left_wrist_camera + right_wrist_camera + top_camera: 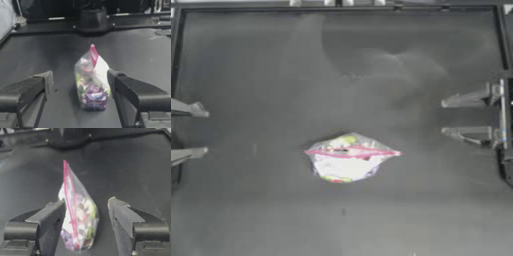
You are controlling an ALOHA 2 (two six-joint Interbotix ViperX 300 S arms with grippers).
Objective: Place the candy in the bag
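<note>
Dark surface (251, 210) holds only the bag (348, 157), mid-surface, strip running left to right. Your left hand (190, 131) and right hand (465, 116) both gape wide; right sits nearer. No loose candy visible.

Glossy clear plastic bag (348, 159), matt table (258, 210)

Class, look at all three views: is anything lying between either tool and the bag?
Nothing visible does. The bag stands alone mid-table; bare table separates it from the left tool and the right tool.
</note>
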